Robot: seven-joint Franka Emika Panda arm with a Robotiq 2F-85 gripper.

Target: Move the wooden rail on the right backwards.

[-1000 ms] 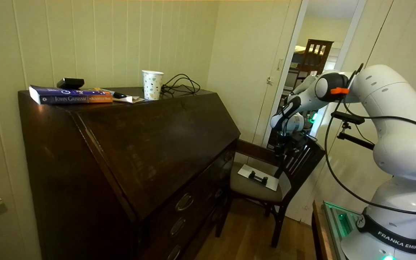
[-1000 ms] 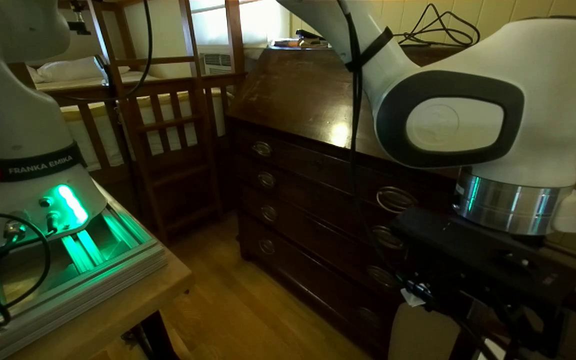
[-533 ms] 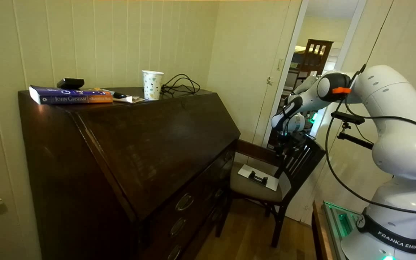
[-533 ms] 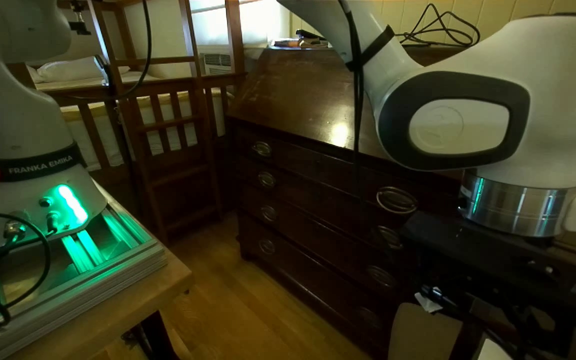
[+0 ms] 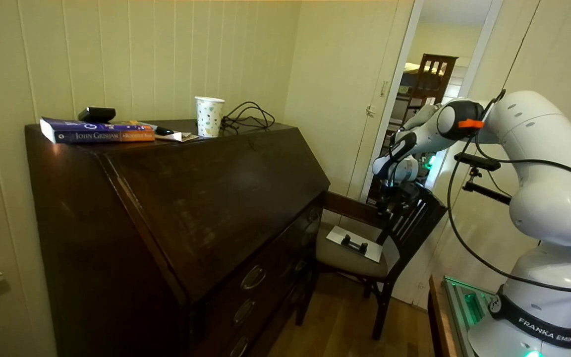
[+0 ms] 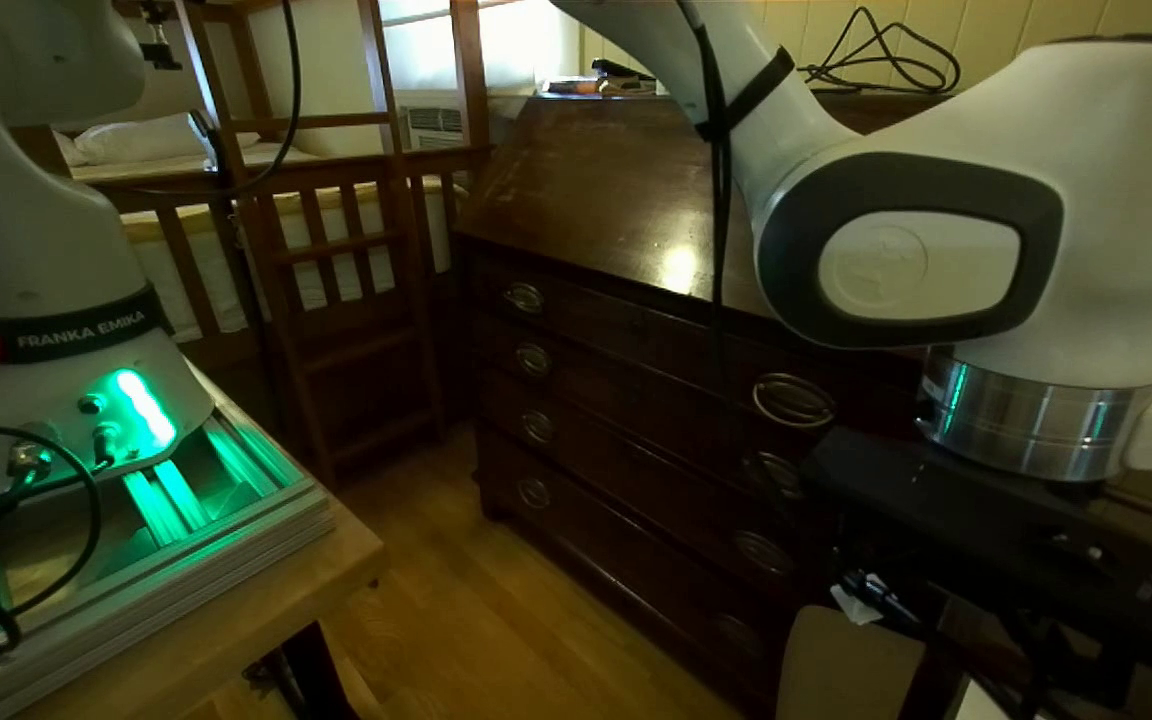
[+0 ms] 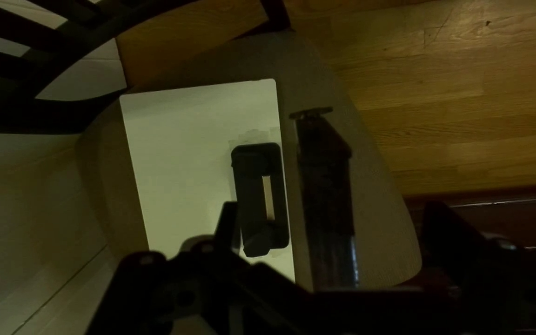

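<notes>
The arm [image 5: 545, 173] has shifted slightly since a moment ago, its end effector [image 7: 333, 209] wide and holding nothing, the wooden rail [image 7: 326, 200] showing between the jaws and jutting over the chair, so the backward push seems still to come.

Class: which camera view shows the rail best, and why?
Wrist view: the rail is close, its knobbed end visible. In an exterior view, its side shows smaller, beside the desk; in an exterior view, the arm blocks much and I cannot make it out.
</notes>
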